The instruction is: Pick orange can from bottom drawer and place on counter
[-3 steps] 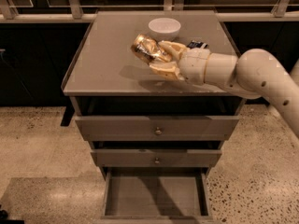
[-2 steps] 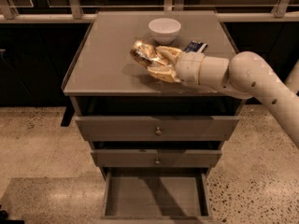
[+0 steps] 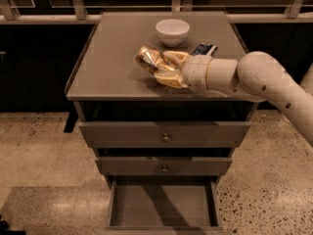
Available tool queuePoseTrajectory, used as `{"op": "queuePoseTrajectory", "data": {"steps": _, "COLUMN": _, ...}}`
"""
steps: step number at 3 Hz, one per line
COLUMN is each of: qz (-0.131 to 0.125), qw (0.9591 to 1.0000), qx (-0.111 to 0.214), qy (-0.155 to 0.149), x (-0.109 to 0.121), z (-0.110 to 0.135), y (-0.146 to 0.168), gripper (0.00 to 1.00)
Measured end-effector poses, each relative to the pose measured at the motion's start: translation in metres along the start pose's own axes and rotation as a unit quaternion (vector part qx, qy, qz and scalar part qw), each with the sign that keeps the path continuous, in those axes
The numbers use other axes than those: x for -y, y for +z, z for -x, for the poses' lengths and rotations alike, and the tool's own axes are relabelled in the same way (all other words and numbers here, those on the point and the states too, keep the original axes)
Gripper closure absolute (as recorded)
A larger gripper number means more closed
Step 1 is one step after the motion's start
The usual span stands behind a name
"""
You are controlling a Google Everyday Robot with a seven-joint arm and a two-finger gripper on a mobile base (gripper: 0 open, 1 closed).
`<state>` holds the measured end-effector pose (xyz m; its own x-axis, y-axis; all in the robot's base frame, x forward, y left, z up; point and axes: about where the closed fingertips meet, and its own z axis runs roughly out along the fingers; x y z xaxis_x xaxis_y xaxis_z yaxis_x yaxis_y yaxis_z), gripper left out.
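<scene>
The claw [image 3: 160,68] is opening its yellowish fingers [image 3: 172,78] to let go of the can over the front middle of the table [image 3: 110,58]; the can is out of the bottom drawer [image 3: 161,207], which stands pulled open and bare below. The can lies tilted at the fingers, one silvery end pointing up and to the left, and a shadow under it suggests it is just above the table; I cannot tell for certain whether it touches. The main risk, as I judge it, is a release at this slant; the can would land on its side or edge rather than on its base, and could roll towards the front edge and drop past it to the open drawer or the floor. The white bowl [image 3: 172,32] sits just behind the claw and the dark packet [image 3: 204,48] lies beside the arm [image 3: 254,80]; a careless swing backward could knock either.
</scene>
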<state>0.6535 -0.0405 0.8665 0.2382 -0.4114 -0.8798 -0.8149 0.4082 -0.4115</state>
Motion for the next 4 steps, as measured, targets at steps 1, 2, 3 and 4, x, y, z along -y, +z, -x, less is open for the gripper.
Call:
{"op": "queuePoseTrajectory", "data": {"steps": 1, "qz": 0.000, "qw": 1.0000, "qx": -0.003, "qy": 0.000, "x": -0.0004, "z": -0.0001, "y": -0.0001, "gripper": 0.35}}
{"op": "queuePoseTrajectory", "data": {"steps": 2, "qz": 0.000, "qw": 1.0000, "qx": -0.003, "qy": 0.000, "x": -0.0004, "z": -0.0001, "y": -0.0001, "gripper": 0.11}}
{"op": "queuePoseTrajectory", "data": {"steps": 3, "qz": 0.000, "qw": 1.0000, "qx": -0.003, "qy": 0.000, "x": -0.0004, "z": -0.0001, "y": -0.0001, "gripper": 0.00}}
{"op": "queuePoseTrajectory", "data": {"steps": 4, "qz": 0.000, "qw": 1.0000, "qx": -0.003, "qy": 0.000, "x": -0.0004, "z": -0.0001, "y": -0.0001, "gripper": 0.00}}
